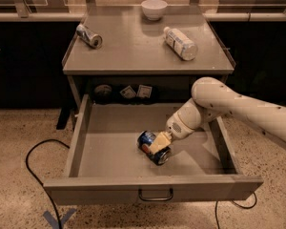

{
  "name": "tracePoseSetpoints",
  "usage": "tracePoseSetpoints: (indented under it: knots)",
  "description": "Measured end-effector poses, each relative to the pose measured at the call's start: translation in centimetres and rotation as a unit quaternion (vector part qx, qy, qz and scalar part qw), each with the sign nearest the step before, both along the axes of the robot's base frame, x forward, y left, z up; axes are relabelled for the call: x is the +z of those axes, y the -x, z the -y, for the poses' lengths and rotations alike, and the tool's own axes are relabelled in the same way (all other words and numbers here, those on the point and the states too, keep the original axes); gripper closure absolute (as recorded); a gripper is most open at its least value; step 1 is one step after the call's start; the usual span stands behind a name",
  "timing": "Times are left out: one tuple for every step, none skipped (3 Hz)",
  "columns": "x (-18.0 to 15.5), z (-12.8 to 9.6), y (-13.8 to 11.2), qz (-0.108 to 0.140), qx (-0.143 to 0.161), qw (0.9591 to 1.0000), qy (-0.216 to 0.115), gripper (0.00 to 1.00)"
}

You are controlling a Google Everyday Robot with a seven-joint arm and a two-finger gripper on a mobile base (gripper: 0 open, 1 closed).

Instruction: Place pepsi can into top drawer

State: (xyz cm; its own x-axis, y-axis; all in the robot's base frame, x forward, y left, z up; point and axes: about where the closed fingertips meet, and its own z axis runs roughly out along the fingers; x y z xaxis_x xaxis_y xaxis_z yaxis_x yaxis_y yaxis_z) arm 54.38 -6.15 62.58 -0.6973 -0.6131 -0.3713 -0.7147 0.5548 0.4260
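Since pepsi can looks down on floor of top drawer with gripper opening round it, I want slow release of 2 fingers, then straight lift, no nudging.

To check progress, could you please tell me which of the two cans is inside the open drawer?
The dark blue pepsi can, being released by the gripper inside the top drawer; the silver can lies on the tabletop above.
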Motion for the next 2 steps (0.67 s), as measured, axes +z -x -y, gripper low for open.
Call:
tracePoseSetpoints:
  knots:
    - [0.00, 0.00, 0.00, 0.000, 0.000, 1.0000, 0.000, 0.11]
    - [-0.01, -0.01, 0.00, 0.000, 0.000, 1.0000, 0.000, 0.00]
